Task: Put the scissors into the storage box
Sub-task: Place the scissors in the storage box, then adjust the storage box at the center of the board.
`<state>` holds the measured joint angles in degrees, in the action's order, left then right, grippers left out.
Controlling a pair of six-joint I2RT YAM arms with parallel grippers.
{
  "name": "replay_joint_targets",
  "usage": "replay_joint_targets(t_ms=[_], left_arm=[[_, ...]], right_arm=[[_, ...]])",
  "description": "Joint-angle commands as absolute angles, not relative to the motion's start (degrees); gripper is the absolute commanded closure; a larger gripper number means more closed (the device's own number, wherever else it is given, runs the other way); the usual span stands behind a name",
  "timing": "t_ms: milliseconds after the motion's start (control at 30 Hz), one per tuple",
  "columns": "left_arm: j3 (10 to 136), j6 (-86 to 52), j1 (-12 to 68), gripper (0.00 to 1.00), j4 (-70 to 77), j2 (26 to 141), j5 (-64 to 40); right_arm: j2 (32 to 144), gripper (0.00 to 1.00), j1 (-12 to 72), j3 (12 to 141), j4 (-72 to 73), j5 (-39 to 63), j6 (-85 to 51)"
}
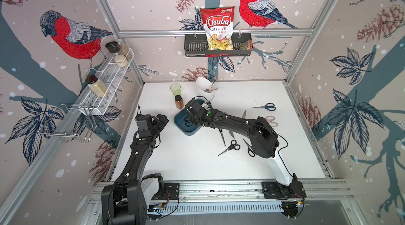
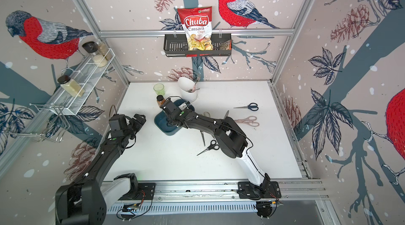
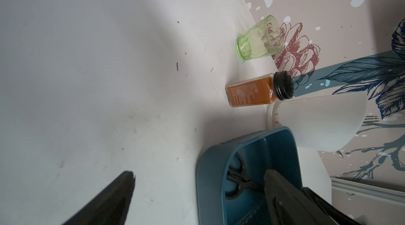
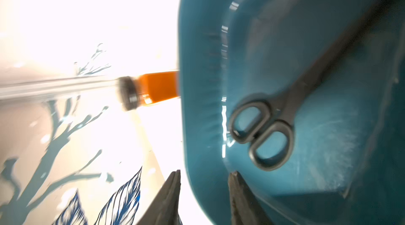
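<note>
White tabletop [image 1: 186, 164] carries everything, and we read places on it as a clock face in a top view, with twelve at the back wall. At about ten o'clock from its middle sits the storage box [image 4: 201, 59], a shallow teal tub. On its floor lies one pair of black-handled scissors [image 4: 285, 101], handles near one end wall and blades together as far as the blur lets us tell.

The right gripper [image 4: 205, 174] hangs over that end with its fingers parted and gripping nothing. We judge this to be the release step, with the arm reaching low so the pair lands inside rather than glancing off the rim. The left gripper [image 3: 199, 173] waits at nine o'clock of the box, spread wide and empty, likely parked clear of the other arm.

Most of the job remains, we think. From three to five o'clock of the box lie dark-blue-handled scissors [image 1: 264, 107], pinkish scissors [image 2: 247, 121], a black pair [image 1: 230, 147] and others half hidden under the right arm. At eleven o'clock a spice jar [image 3: 252, 92] stands just beside the box, with a green glass [image 3: 256, 39] beyond it. A white utensil cup [image 1: 207, 95] stands at one o'clock.

Bullfinch wallpaper [image 1: 72, 37] covers the walls. A black slotted basket [image 1: 195, 47] at twelve holds a chips bag [image 1: 217, 26], and a white wire shelf [image 1: 111, 81] at nine holds jars.
</note>
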<state>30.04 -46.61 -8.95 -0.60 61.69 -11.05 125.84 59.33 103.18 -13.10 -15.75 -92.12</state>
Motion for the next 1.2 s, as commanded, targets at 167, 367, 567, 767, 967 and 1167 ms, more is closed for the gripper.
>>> replay_joint_targets(t_ms=[167,367,567,767,967,1167], left_arm=[[40.2,-34.6,-9.1,0.03,1.6,71.9,-23.7],[45.3,-27.0,-9.1,0.03,-0.3,77.6,-28.3],[49.3,-15.7,-6.4,0.04,-5.7,80.3,-26.8],[49.8,-11.3,-0.2,0.11,-7.4,83.4,-25.8],[52.0,-8.8,4.6,0.14,-12.1,88.5,-14.5],[52.1,-10.1,6.0,0.23,-12.5,89.2,-13.2]], right_arm=[[110.4,0.54,55.3,84.3,-0.9,-17.0,-70.4],[94.5,0.54,49.6,67.0,-0.2,-14.5,-52.2],[78.7,0.35,44.5,50.8,0.0,-10.7,-40.6],[67.7,0.34,38.0,41.5,-2.4,-5.8,-34.5],[65.7,0.37,34.5,37.3,0.3,1.3,-33.5],[69.0,0.38,34.5,38.1,0.5,2.5,-32.9]])
